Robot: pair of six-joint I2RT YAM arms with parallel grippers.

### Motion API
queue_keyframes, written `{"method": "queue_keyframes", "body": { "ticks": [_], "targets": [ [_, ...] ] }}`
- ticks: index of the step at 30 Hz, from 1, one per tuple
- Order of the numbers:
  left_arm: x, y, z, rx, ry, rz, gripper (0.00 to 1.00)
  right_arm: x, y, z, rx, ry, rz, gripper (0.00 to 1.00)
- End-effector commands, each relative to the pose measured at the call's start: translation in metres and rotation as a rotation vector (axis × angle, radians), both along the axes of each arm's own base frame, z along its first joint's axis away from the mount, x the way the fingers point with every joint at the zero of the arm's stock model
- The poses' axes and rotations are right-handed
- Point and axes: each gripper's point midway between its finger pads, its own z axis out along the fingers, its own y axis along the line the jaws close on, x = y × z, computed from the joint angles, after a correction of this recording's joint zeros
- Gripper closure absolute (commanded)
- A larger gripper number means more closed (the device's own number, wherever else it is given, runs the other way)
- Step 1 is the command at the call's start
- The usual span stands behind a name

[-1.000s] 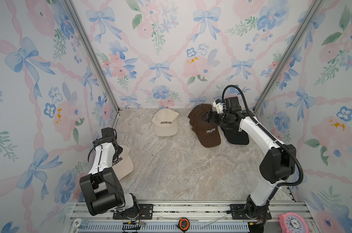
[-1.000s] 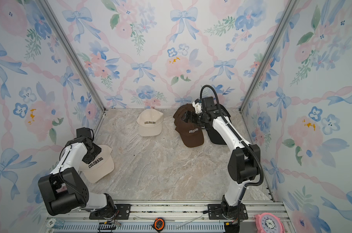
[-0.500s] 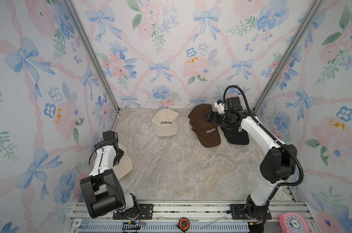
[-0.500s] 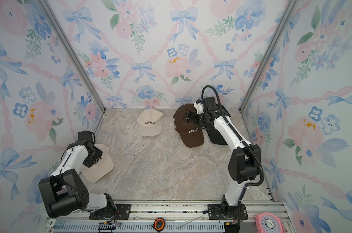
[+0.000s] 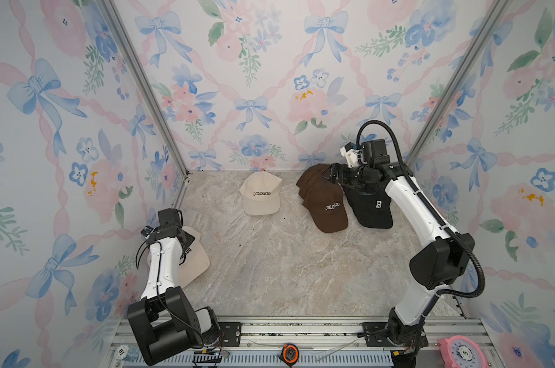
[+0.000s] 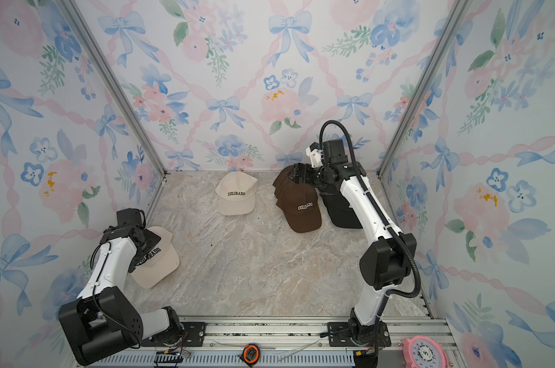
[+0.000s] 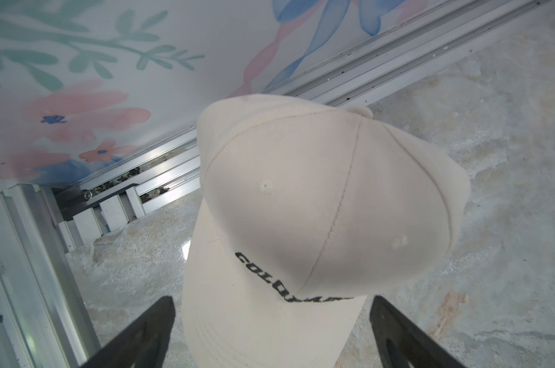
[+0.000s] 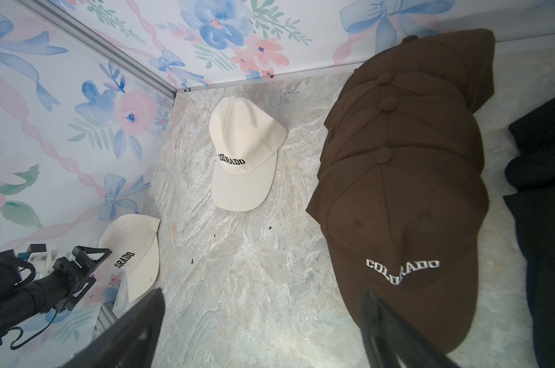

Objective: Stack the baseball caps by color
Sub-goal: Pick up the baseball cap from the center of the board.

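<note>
We've got the left gripper (image 7: 271,334) spread wide, straddling the near cream cap's (image 7: 317,207) brim, crown straight ahead; right gripper (image 8: 260,331) spread too, far off over brown stack (image 8: 403,178).

Cream caps (image 5: 260,194), brown stack (image 5: 328,208), seemingly black cap (image 5: 373,207).

Along the front rail (image 5: 301,325) — an orange tape measure (image 5: 290,352), perhaps, and a pink dial (image 5: 462,352).

We see two cream fabric caps (image 5: 260,197) (image 6: 156,258) lying apart, beside overlapped brown caps (image 5: 325,204) and black caps (image 5: 373,207).
</note>
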Motion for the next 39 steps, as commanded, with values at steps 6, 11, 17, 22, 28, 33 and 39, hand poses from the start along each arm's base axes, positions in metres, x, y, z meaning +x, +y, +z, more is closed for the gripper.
{"method": "queue_keyframes", "body": {
  "ticks": [6,11,17,22,28,33,39],
  "targets": [
    [0.024,0.023,0.005,0.038,0.058,-0.034,0.02,-0.018,0.017,-0.002,-0.063,0.030,0.045,0.04],
    [0.036,0.028,0.007,0.031,0.065,-0.076,0.02,-0.021,0.019,0.003,-0.081,0.009,0.027,0.04],
    [0.039,0.029,0.008,0.023,0.051,-0.079,0.02,-0.021,0.024,0.007,-0.078,-0.008,0.014,0.04],
    [0.039,0.029,-0.016,-0.039,0.063,-0.068,0.02,-0.019,0.033,0.008,-0.077,-0.011,0.021,0.04],
    [0.038,0.029,-0.035,-0.063,0.071,-0.061,0.04,-0.018,0.034,0.011,-0.087,-0.013,0.017,0.04],
    [0.036,0.027,-0.046,-0.082,0.083,-0.064,0.17,-0.018,0.030,0.012,-0.115,-0.015,0.012,0.04],
    [0.032,0.023,-0.054,-0.096,0.089,-0.063,0.41,-0.015,0.026,0.013,-0.140,-0.015,0.009,0.04]
  ]
}}
